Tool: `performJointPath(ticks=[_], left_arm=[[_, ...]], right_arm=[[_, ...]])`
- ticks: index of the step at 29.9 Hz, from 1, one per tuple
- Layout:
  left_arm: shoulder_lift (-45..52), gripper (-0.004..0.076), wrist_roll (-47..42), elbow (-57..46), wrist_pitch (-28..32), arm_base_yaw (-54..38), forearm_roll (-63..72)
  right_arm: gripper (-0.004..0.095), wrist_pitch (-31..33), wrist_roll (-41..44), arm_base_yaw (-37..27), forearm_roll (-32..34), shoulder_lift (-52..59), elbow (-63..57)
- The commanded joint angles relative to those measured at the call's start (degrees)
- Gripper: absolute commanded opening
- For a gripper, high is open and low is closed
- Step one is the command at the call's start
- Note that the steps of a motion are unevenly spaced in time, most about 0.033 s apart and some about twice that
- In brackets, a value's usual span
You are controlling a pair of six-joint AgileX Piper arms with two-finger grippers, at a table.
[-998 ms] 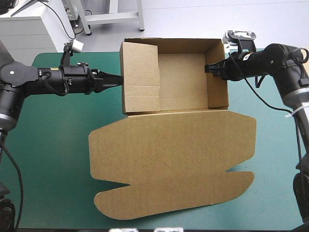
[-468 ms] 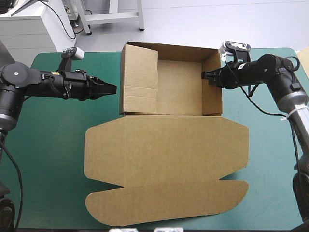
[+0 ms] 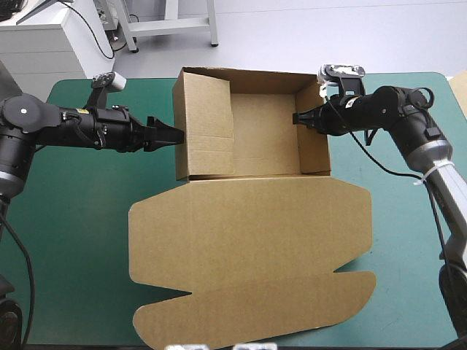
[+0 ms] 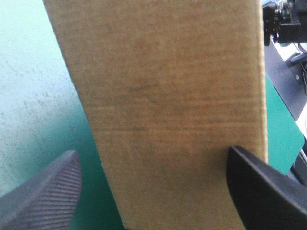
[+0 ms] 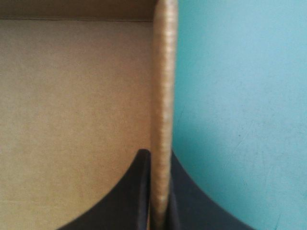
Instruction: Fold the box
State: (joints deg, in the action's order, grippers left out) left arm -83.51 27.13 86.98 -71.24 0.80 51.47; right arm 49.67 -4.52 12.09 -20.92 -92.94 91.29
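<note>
Closest to me, the lid (image 3: pixel 248 240) of the brown box (image 3: pixel 266 149) sticks out above the teal-green cover (image 3: pixel 73 219). Its rounded outer flap reaches the table's near edge. Beyond the lid's crease the box stands as an open tray in the far half of the table, about midway between the left and right edges, with its back wall near the far edge.

My left gripper (image 3: pixel 174 134) comes in slanting down from the left, and I see its black fingers (image 4: pixel 45 191) spread wide apart with nothing in them. The tray's left wall (image 3: pixel 204 124) is straight ahead of them and fills the gap. From the overhead view the tips are right at that wall's outer face, but I cannot tell whether they touch it.

My right gripper (image 5: pixel 160 158) reaches in from the right. It is pinched almost closed over the top edge of the tray's right wall (image 3: pixel 315 135), one finger inside the tray and one outside.
</note>
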Motion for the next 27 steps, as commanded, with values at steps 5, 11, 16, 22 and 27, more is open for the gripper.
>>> performJointPath(ticks=[5,11,16,22,27], left_arm=[[2.2,0.0596,-0.6,1.2,-2.7,0.5,8.2],[2.2,0.0596,-0.6,1.2,-2.7,0.5,8.2],[2.2,0.0596,-0.6,1.2,-2.7,0.5,3.6],[2.2,0.055,-1.8,1.2,-2.5,0.6,0.4],[2.2,0.0428,-5.4,1.2,-1.5,1.2,-2.3]], right_arm=[[-0.0015,-3.2,2.4,0.9,-0.1,2.6,1.6],[-0.0015,-4.0,2.6,0.9,0.4,2.6,1.6],[-0.0015,-4.3,2.6,0.9,-2.2,2.6,1.6],[-0.0013,-6.2,2.6,1.7,-5.5,2.6,1.6],[-0.0013,-6.8,2.6,5.5,-5.2,2.6,1.6]])
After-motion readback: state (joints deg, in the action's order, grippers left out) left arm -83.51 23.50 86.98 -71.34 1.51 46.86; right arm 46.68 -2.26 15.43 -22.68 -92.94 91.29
